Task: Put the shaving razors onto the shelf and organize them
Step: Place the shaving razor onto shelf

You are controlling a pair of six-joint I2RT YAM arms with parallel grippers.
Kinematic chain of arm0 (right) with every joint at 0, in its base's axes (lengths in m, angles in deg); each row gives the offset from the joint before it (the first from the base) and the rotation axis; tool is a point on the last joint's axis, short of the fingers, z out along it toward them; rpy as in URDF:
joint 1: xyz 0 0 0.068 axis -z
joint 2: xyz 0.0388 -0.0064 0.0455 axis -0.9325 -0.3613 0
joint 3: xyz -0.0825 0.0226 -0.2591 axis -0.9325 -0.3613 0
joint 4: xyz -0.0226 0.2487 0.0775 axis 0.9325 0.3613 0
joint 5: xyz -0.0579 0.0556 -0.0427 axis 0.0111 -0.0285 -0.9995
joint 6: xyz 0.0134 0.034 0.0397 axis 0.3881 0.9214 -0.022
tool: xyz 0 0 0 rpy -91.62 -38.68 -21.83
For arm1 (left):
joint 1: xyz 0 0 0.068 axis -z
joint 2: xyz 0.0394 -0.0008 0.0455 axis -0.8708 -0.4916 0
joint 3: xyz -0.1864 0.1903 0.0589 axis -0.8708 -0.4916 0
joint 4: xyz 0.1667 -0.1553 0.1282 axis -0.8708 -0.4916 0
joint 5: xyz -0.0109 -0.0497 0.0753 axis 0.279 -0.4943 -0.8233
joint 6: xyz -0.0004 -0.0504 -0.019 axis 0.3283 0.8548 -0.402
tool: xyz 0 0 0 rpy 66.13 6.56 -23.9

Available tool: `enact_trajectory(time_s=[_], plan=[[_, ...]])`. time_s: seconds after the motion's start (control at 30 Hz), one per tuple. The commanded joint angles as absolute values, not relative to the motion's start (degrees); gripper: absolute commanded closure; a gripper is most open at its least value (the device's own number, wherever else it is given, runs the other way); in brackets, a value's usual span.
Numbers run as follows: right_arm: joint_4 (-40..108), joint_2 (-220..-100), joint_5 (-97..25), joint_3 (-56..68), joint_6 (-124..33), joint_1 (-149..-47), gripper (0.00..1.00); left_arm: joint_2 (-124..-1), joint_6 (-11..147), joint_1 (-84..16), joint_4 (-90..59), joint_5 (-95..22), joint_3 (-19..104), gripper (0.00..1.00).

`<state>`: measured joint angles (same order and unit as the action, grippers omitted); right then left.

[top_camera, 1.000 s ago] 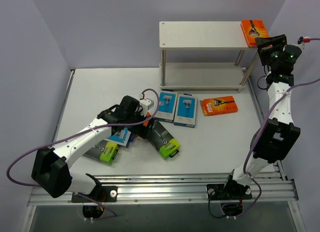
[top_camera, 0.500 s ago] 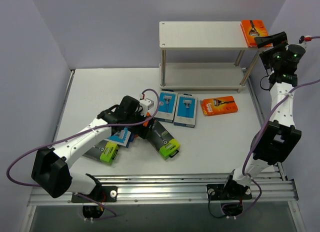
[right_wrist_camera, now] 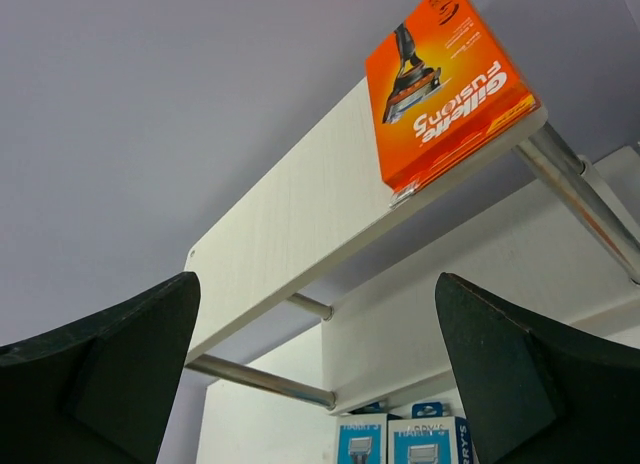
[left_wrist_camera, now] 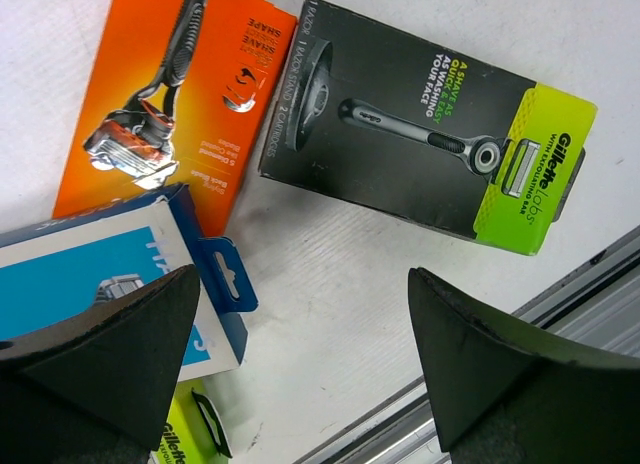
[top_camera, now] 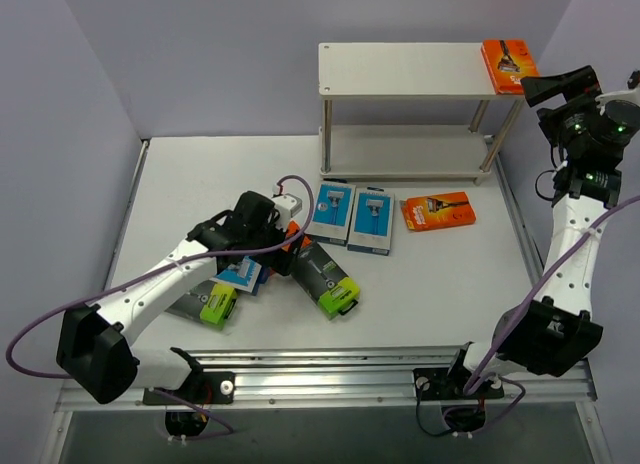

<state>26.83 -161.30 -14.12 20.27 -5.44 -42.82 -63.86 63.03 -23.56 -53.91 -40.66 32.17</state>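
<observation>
I count eight razor packs. Three are orange: the first orange pack (top_camera: 508, 64) on the shelf (top_camera: 400, 69) at one o'clock, the second orange pack (top_camera: 438, 210) on the table (top_camera: 450, 294) toward three o'clock, and the third orange pack (left_wrist_camera: 140, 94), mostly hidden near centre and plain only in the left wrist view. Three are light blue: the left blue pack (top_camera: 332, 213) and the right blue pack (top_camera: 371, 220) side by side at centre, and the third blue pack (top_camera: 240, 275) toward eight o'clock. Two are black with lime ends: the nearer black pack (top_camera: 212, 306) at seven o'clock and the other black pack (top_camera: 322, 272) at six. There is one shelf, with two boards. There are two robot arms: the left arm (top_camera: 150, 289) and the right arm (top_camera: 565, 244).
</observation>
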Motion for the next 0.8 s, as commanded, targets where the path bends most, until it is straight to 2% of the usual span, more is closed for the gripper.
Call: enact_trajectory(time_s=[0.0,0.13,0.3,0.63,0.73,0.77], plan=[[28.7,-156.2,-13.8,18.6,-9.5,-42.7,0.00,-60.2,62.9,-24.0,-53.5,-44.4,34.0,0.06],[31.3,-151.8,-17.8,17.5,-13.0,-43.2,0.00,-58.2,64.1,-24.0,-53.1,-48.5,33.6,0.06],[31.9,-148.3,-15.7,13.4,-16.9,-46.8,0.02,-56.5,65.8,-24.3,-52.5,-52.5,32.9,0.06],[39.3,-142.4,-21.1,0.8,-29.5,-65.7,0.03,-56.9,68.5,-28.5,-51.5,-54.8,32.0,0.06],[41.8,-141.5,-25.7,-3.2,-33.0,-72.4,0.04,-56.9,67.3,-29.0,-51.5,-54.3,32.0,0.06],[42.5,-141.3,-26.6,-5.3,-33.3,-73.6,0.08,-56.6,66.9,-29.0,-51.4,-54.3,31.8,0.06]])
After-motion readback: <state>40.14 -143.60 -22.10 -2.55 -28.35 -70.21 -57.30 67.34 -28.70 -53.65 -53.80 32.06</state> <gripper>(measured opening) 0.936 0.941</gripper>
